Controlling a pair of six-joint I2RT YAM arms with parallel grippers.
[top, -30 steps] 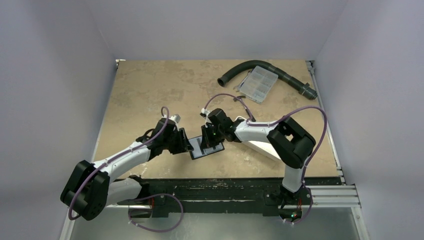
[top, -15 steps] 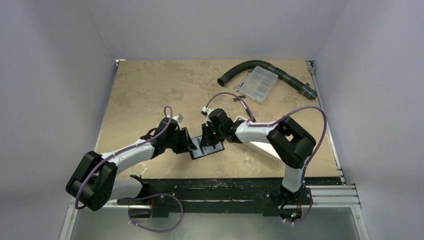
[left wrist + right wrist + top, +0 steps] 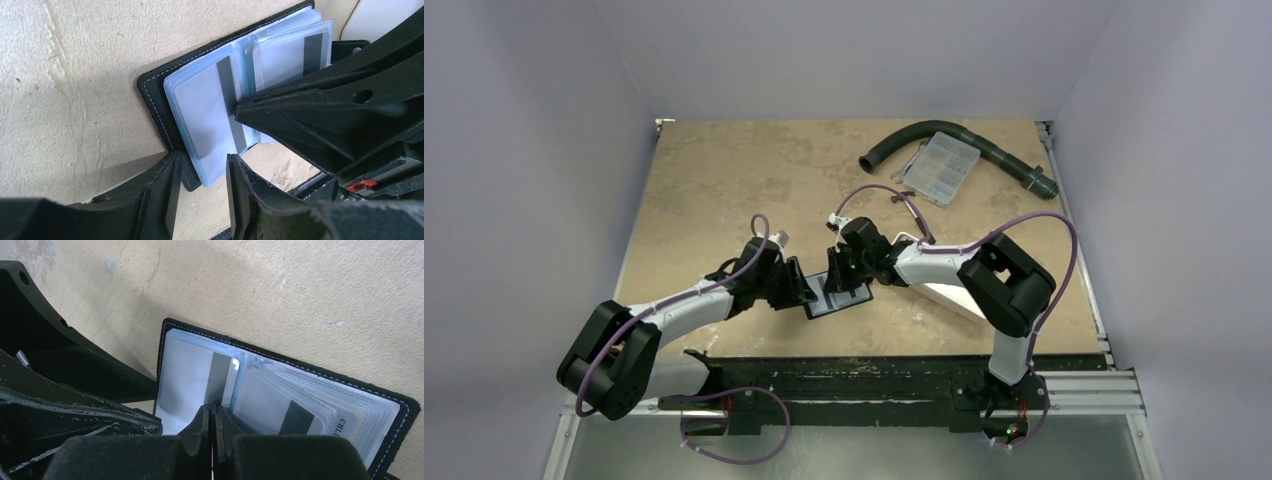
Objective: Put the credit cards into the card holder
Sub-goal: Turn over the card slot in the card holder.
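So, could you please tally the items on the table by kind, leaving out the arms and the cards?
Card holder: 1
Hose: 1
Clear compartment box: 1
White tray: 1
Total: 4

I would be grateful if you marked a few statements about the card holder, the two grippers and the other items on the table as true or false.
1. The small black folding card holder lies open on the beige table. True.
2. The right gripper has its fingers wide apart. False: they are shut, tips together over the holder's clear sleeves.
3. The clear plastic compartment box lies by the dark curved hose. True.
4. Every sleeve is empty. False: pale cards with dark stripes sit in them.
5. The left gripper is open at the holder's edge. True.
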